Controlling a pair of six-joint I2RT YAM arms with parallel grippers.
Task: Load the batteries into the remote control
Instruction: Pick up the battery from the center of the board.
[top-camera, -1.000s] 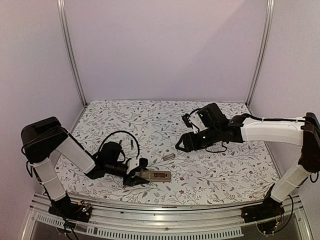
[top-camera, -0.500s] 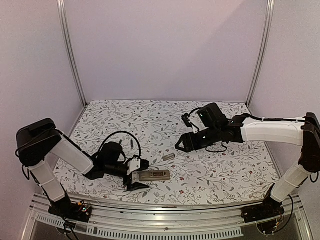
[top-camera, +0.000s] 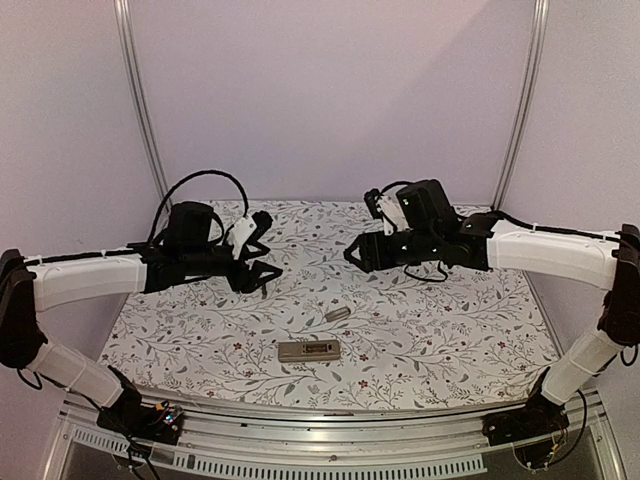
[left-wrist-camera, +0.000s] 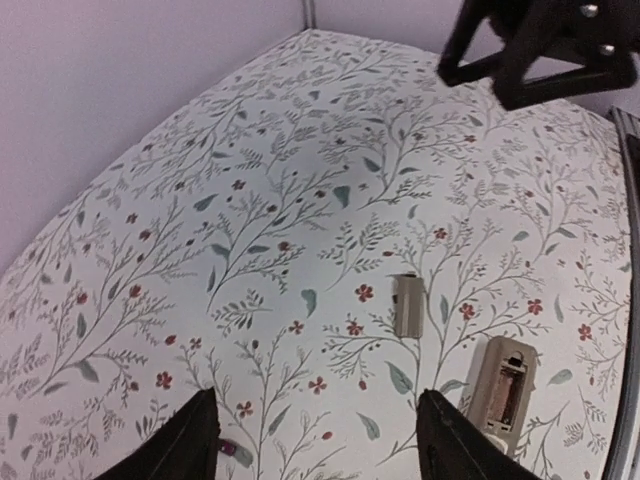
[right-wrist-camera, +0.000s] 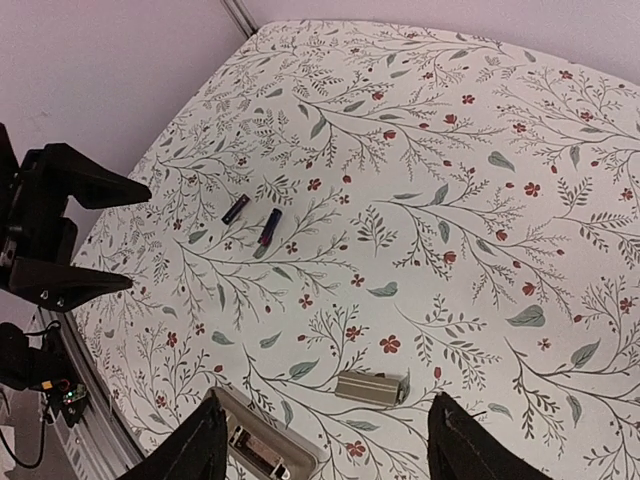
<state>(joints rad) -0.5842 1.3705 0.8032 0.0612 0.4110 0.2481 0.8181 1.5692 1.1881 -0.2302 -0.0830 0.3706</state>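
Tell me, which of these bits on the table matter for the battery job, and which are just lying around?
For the job: remote control, back up; battery; second battery.
Also for the job: small grey cover piece, apart from the remote.

Tabletop (top-camera: 450, 330), white floral-print covering. Lying directly on it:
- remote control (top-camera: 309, 351), recess side up, near the front edge
- grey cover piece (top-camera: 337, 315), just beside the remote control
- two dark batteries (right-wrist-camera: 270, 226), close together, well apart from the remote control
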